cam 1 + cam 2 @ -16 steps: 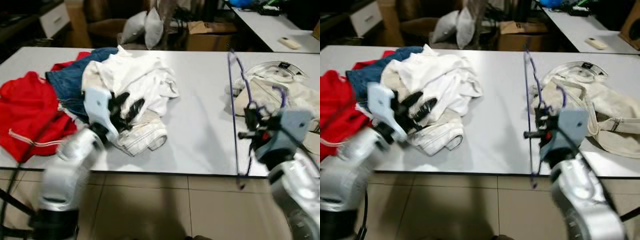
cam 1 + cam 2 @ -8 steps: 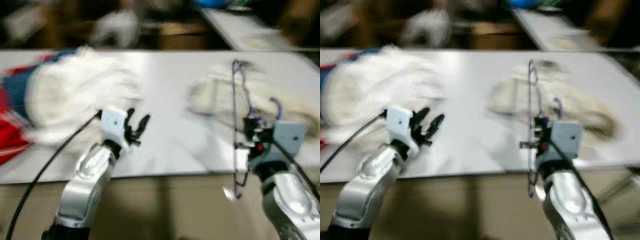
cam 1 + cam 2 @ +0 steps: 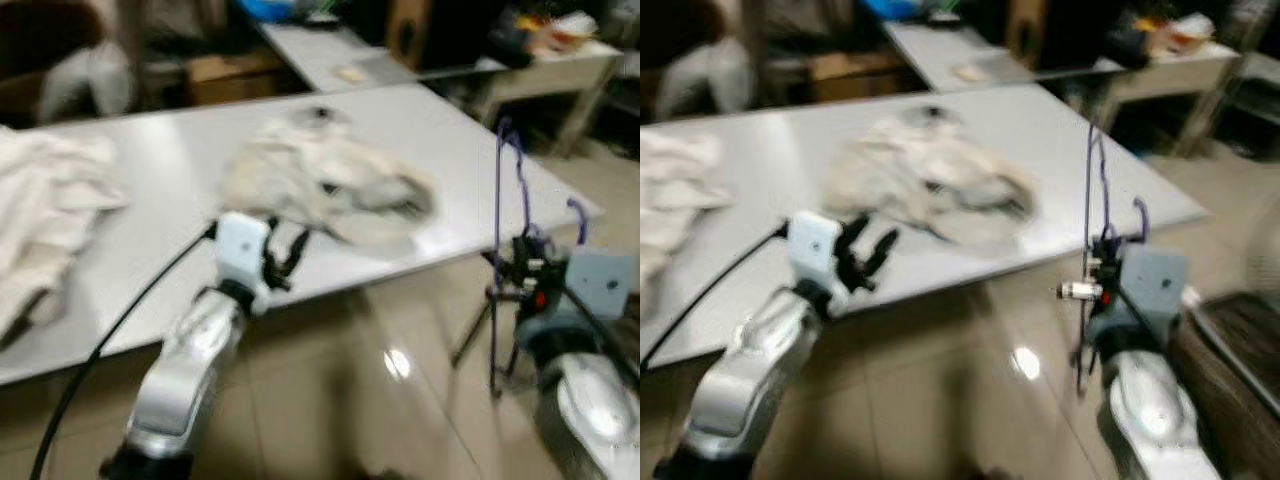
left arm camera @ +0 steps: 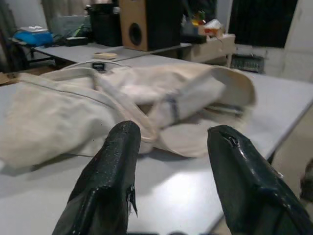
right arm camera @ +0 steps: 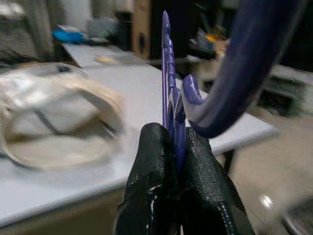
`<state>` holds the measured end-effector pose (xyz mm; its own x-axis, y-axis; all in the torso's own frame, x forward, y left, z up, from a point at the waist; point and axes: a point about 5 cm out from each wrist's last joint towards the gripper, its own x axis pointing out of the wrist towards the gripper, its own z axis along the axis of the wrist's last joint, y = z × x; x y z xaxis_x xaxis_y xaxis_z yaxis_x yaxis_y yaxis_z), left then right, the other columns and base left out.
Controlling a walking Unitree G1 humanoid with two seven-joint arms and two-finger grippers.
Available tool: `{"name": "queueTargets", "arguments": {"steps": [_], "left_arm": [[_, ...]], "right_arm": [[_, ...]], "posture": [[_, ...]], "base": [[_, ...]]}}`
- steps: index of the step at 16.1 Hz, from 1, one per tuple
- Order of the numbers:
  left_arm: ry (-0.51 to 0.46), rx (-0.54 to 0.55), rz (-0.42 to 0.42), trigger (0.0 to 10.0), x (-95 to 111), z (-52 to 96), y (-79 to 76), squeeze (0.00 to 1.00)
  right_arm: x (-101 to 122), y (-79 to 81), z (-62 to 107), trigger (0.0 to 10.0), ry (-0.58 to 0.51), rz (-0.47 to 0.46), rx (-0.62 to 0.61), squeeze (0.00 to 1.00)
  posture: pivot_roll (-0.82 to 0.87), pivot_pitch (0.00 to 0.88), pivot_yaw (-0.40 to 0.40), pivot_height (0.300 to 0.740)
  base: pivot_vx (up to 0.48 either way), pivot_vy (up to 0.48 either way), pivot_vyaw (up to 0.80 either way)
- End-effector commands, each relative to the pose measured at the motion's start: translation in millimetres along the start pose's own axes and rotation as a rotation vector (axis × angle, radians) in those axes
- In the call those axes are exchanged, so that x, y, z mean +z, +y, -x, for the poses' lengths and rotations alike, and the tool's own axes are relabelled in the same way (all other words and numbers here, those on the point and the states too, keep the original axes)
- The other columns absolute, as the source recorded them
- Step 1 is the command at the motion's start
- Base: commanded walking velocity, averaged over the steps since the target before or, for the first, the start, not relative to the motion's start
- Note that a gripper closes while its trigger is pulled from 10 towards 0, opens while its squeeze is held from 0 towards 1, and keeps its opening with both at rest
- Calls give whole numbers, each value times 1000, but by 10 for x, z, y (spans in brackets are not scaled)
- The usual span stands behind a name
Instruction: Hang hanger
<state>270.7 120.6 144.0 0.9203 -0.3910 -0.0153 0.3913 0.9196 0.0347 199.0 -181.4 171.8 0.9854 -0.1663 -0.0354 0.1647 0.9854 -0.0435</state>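
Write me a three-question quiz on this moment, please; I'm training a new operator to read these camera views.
1. True or false: the right gripper is shut on the purple hanger.
2. The left gripper's fingers are: A) open with nothing between them, B) closed on cloth, C) holding the hanger.
3. Fill in: the cream garment lies on the ____ table.

Key: 1 true; 2 A; 3 white.
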Motion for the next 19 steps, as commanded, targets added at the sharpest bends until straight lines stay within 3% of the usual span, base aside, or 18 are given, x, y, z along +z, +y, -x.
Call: {"name": "queueTargets", "arguments": {"steps": [1, 3, 7, 10, 13, 17, 19], "left_arm": [[-25, 16, 4, 10000, 43, -8, 31, 0], [-13, 16, -11, 10000, 20, -28, 33, 0], [-10, 41, 10, 10000, -20, -63, 51, 0], [6, 55, 1, 10000, -61, -53, 57, 0], [16, 59, 12, 10000, -96, -41, 45, 0], [15, 48, -10, 10000, -99, -79, 13, 0], [19, 44, -26, 10000, -99, -88, 9, 0]], "right_arm": [[29, -52, -2, 10000, -10, 30, -28, 0], [-37, -69, 6, 10000, 22, 74, -19, 0], [-124, -42, -37, 10000, 55, 41, 25, 0], [-186, -9, -71, 10000, 72, 88, 51, 0], [-197, -13, -124, 10000, 60, 132, 26, 0], [-223, 31, -152, 10000, 74, 102, 43, 0], [-237, 23, -165, 10000, 81, 97, 35, 0]], "posture": [[-62, 0, 36, 740], [-65, 0, 37, 740], [-67, 0, 33, 740], [-65, 0, 26, 740], [-61, 0, 26, 740], [-61, 0, 26, 740], [-63, 0, 28, 740]], "base": [[0, 0, 0], [0, 0, 0], [124, 0, 0], [284, 0, -721], [291, 0, 0], [318, 0, 0], [326, 0, -800]]}}
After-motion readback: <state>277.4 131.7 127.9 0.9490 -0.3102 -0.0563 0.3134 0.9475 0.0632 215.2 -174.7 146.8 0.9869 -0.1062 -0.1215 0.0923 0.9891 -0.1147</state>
